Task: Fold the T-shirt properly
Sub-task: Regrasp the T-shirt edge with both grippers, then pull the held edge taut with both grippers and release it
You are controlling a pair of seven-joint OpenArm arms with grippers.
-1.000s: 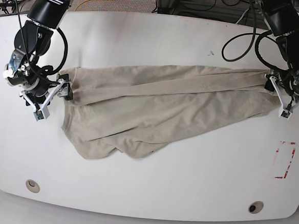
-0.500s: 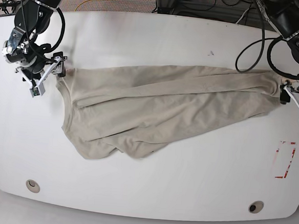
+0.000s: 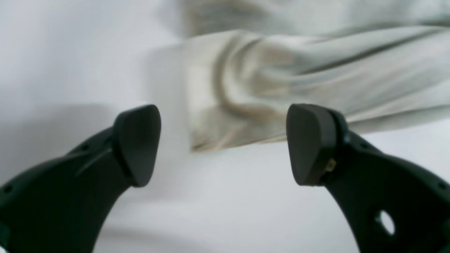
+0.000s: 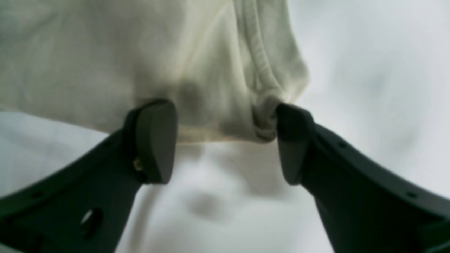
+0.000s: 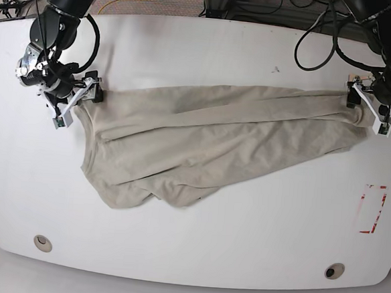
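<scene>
We see two black arms built of rounded segments, each trailing looped black cables above the white table point(image 5: 209, 47). Beside the table's edges, each wrist ends in pale, whitish bracket pieces around dark finger mounts. Up close, the left gripper point(image 3: 223, 144) has two matte black fingers point(image 3: 137, 144) with smooth, rounded teardrop pads; one shows a small brass-coloured fitting and a round hole. The right gripper point(image 4: 225, 142) looks the same, curved black fingers with small holes along them.
</scene>
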